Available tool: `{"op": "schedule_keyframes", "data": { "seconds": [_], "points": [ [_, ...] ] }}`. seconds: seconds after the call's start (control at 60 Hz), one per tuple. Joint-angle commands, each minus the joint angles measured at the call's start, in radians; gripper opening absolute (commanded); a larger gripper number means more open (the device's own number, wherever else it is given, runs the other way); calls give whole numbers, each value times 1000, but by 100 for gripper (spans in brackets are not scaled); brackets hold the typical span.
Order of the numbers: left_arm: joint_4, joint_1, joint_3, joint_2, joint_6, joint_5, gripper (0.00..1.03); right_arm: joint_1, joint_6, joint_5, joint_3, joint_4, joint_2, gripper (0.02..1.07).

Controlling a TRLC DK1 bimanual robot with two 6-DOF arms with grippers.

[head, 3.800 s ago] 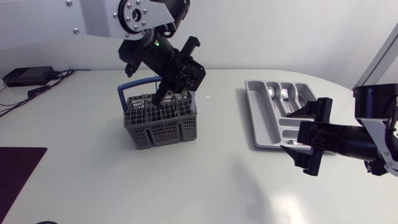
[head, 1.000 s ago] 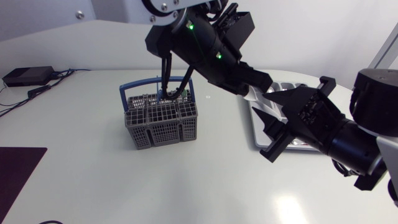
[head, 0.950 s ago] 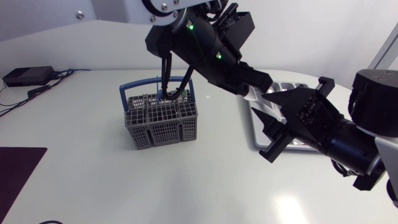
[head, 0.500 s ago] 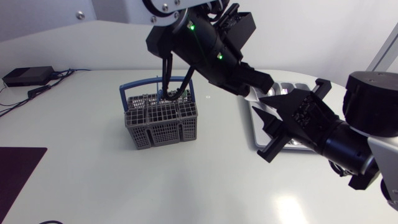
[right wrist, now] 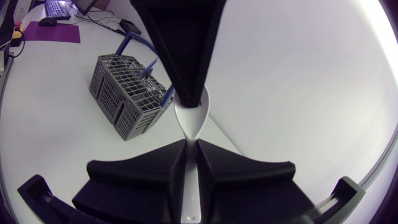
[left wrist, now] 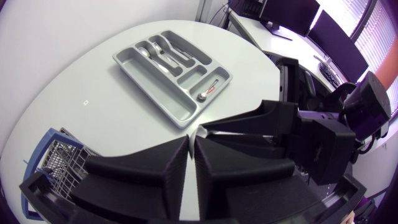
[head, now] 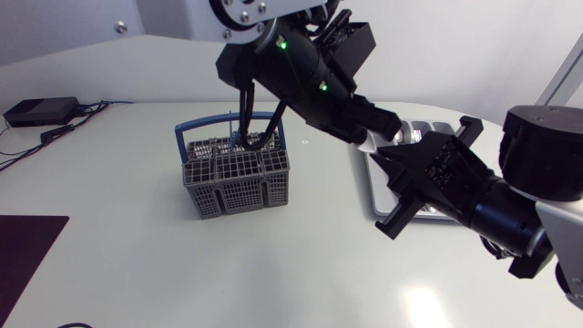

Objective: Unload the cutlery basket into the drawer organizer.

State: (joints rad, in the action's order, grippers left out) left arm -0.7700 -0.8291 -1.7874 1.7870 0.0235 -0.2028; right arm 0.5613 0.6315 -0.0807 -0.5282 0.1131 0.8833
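My left gripper (right wrist: 189, 98) covers the tip of the spoon (right wrist: 194, 121), and the fingers of my right gripper (right wrist: 191, 147) hide most of its handle. From overhead, both grippers and my left arm (head: 301, 68) mask much of the drawer organizer (head: 371, 191). The contents of the cutlery basket (head: 235, 178) are too small to tell

The white spoon (right wrist: 194, 121) pinched in the right gripper's (right wrist: 193, 144) matt black fingers looked smooth and faintly glossy. Ahead of it, the cutlery basket (right wrist: 124, 93) was dull grey plastic lattice. Ahead of the left gripper (left wrist: 191, 138), the drawer organizer (left wrist: 155, 87) was smooth, satin grey plastic.
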Motion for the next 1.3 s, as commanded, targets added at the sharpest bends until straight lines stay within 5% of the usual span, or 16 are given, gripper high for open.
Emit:
{"op": "schedule_keyframes", "data": {
  "seconds": [0.0,0.1,0.167,0.433,0.583,0.983,1.283],
  "points": [
    [37,-8,10,-37,19,-10,47,12,-10,15,30,-3,11,8],
    [63,13,6,-70,19,-9,85,5,2,33,37,-26,-4,8],
    [75,35,2,-101,15,-9,98,-32,10,84,37,-64,-27,8],
    [74,177,79,-215,-71,29,99,-494,203,530,-24,-273,-9,8],
    [84,263,223,-293,-183,46,99,-690,424,680,-96,-397,155,8],
    [196,473,631,-532,-398,118,99,-888,840,648,-297,-481,617,8],
    [247,581,832,-609,-476,117,99,-908,927,544,-446,-478,824,8]
  ]
}}
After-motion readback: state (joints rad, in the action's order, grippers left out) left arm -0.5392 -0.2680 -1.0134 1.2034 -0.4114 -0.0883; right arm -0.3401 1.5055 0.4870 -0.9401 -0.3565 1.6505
